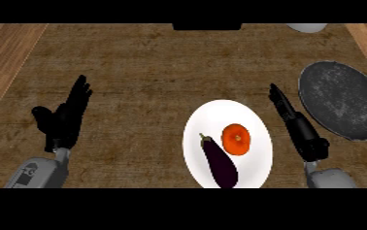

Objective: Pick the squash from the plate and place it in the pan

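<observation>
Brown wood-grain counter up top, with a round white plate near the front holding a round orange squash right beside a dark purple eggplant. Round dark grey pan sits off to the right. Left hand and right hand both have straight fingers, holding nothing, the right one between plate and pan.

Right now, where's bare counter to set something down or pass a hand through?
Widest free patch: the counter between the left hand and the white plate, running to the far edge. Crowded at the right: the right hand fills the gap between plate and dark pan. The plate holds an orange squash and eggplant; the pan looks bare.
</observation>
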You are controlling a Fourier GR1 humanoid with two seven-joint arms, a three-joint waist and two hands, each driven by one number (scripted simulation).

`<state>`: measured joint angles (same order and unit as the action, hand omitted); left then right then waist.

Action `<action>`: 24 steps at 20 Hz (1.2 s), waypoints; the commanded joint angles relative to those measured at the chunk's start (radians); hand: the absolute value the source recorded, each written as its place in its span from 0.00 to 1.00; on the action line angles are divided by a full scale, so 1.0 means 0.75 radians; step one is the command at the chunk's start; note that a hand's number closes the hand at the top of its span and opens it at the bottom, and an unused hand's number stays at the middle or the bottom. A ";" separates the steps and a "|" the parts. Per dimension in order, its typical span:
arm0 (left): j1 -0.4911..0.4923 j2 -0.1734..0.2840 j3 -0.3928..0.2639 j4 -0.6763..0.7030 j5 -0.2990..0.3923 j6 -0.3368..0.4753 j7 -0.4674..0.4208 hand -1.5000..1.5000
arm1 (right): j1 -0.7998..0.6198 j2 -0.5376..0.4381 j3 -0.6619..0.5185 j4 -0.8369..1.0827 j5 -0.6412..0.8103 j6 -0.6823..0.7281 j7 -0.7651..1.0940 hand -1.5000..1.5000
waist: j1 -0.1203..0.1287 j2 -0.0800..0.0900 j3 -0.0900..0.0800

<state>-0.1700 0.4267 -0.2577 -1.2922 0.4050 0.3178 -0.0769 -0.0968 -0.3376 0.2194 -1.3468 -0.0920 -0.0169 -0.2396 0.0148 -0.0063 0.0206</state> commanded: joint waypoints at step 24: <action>-0.152 0.036 0.058 -0.109 -0.090 -0.007 0.060 0.50 | -0.702 -0.700 0.095 0.212 0.315 0.800 -0.725 0.00 | 0.007 0.013 -0.028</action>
<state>-0.2701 0.4558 -0.2219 -1.3850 0.3471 0.3160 -0.0377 -0.5254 -0.8032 0.2677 -1.1888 0.0864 0.4669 -0.7309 0.0181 0.0029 0.0004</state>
